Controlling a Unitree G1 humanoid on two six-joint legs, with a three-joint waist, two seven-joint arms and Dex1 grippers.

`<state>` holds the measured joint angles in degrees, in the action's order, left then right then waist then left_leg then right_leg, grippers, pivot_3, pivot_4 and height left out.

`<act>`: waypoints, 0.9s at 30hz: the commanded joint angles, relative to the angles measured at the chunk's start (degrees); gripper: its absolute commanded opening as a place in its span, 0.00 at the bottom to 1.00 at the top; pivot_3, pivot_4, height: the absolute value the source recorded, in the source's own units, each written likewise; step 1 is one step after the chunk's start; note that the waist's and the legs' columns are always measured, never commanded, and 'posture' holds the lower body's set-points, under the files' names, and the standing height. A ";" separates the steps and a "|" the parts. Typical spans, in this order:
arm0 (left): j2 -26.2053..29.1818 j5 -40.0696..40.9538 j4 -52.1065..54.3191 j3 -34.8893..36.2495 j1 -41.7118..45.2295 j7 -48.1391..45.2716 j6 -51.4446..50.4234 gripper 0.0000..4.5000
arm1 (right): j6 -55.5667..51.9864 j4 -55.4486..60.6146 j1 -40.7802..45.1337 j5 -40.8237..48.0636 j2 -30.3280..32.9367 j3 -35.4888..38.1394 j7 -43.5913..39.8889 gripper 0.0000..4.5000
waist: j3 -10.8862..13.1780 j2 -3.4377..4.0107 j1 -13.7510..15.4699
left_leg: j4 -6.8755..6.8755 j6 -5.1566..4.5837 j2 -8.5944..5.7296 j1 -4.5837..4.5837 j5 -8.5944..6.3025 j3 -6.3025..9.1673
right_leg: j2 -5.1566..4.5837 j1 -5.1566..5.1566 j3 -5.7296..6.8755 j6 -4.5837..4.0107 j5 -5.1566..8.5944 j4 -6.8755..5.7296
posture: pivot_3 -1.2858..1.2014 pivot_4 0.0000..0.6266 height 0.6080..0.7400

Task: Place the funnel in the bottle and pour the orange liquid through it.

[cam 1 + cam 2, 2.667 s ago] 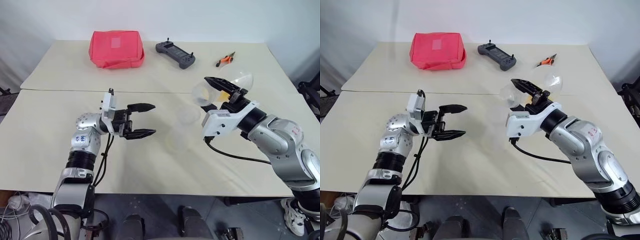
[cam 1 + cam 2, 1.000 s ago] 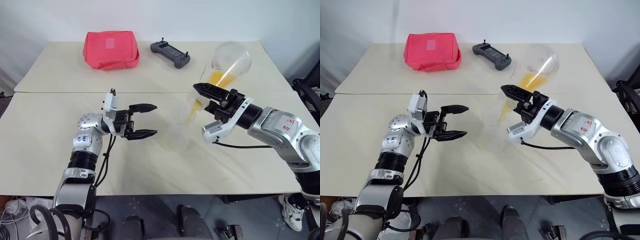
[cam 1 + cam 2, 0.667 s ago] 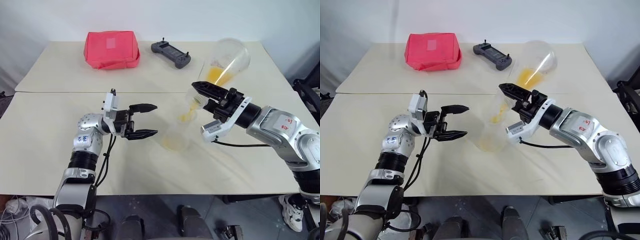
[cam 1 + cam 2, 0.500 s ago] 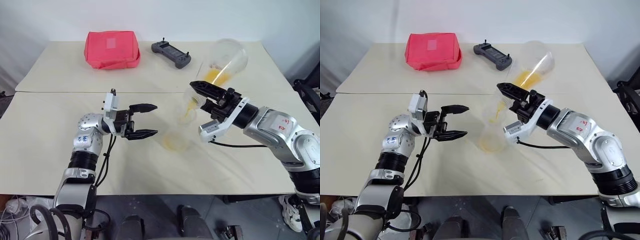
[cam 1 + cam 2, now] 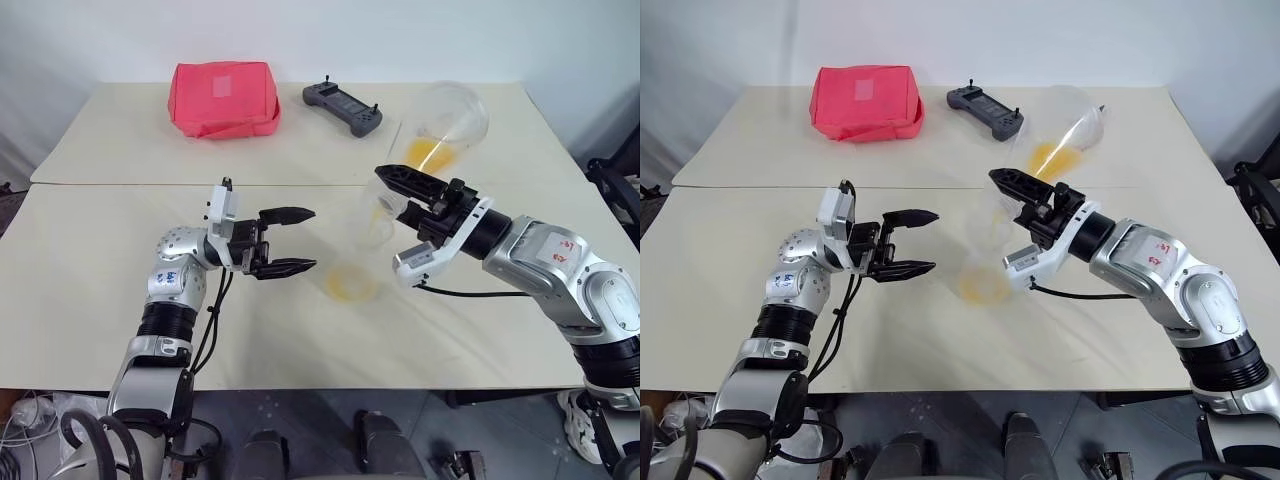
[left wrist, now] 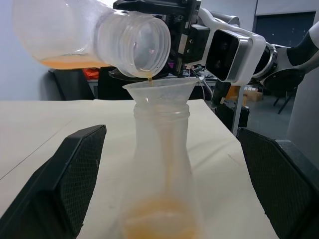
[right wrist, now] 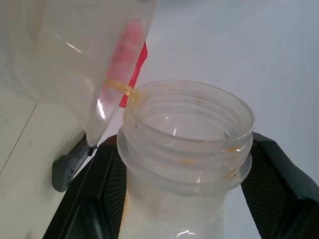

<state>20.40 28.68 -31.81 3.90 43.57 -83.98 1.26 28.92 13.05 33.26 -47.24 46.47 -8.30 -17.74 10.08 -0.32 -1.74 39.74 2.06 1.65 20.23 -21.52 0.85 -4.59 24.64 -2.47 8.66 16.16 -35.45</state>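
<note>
Holds the left pincer [image 5: 312, 239] level above a beige table [image 5: 90, 250], spread wide and gripping nothing. Just past its fingertips, touching neither in the left wrist view: a small translucent colourless plastic bottle [image 6: 160, 164], upright on the table, broad at the base and slimmer at the neck. Seated in that neck, rim upward: a small see-through plastic funnel [image 6: 159, 91].

Clamps the right pincer [image 5: 392, 188] tight around the threaded neck of a wide clear round plastic container [image 5: 452, 112]. Carries it tilted, belly raised beyond the right pincer and open mouth lowered just above the funnel's rim. Inside the belly, pooled towards the neck: bright yellow-orange see-through liquid [image 5: 430, 152]. From the lip of the mouth, a thin orange trickle down into the funnel. At the bottom of the bottle, directly ahead of the left pincer and below the right one, a shallow orange layer.

Well beyond the left pincer, at the far side of the table: a red fabric pouch [image 5: 222, 98]. Beyond the gap between the two pincers, beside the pouch and apart from it: a dark grey handheld controller [image 5: 345, 107].
</note>
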 commanded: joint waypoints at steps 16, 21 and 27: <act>-0.08 0.72 2.15 0.69 0.10 -0.06 -0.19 1.00 | 4.77 -2.52 2.14 -2.51 0.55 0.84 4.88 0.61 | 0.00 0.00 -0.03 | 0.00 0.00 0.00 0.00 0.00 0.00 | 0.00 0.00 0.00 0.00 0.00 0.00 | 0.52 0.24 1.00; 0.04 0.78 2.10 0.77 0.13 -0.24 -0.20 1.00 | 5.81 -3.13 3.12 -4.05 0.52 0.69 6.43 0.61 | 0.00 0.00 -0.07 | 0.00 0.00 0.00 0.00 0.00 0.00 | 0.00 0.01 0.00 0.00 0.00 -0.01 | 0.52 0.24 1.00; 0.03 0.87 2.07 0.80 0.10 -0.60 -0.04 1.00 | 6.46 -3.62 3.87 -5.69 0.38 0.59 8.30 0.61 | 0.00 0.00 -0.04 | 0.00 0.01 0.00 0.00 0.00 0.00 | 0.00 0.00 0.00 0.00 0.00 -0.01 | 0.52 0.24 1.00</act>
<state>20.40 28.73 -31.80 3.90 43.56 -84.29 1.11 35.05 8.66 35.68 -52.99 46.47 -8.54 -10.88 10.08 -0.32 -1.78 39.74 2.07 1.65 20.23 -21.51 0.85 -4.59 24.65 -2.47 8.66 16.16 -35.46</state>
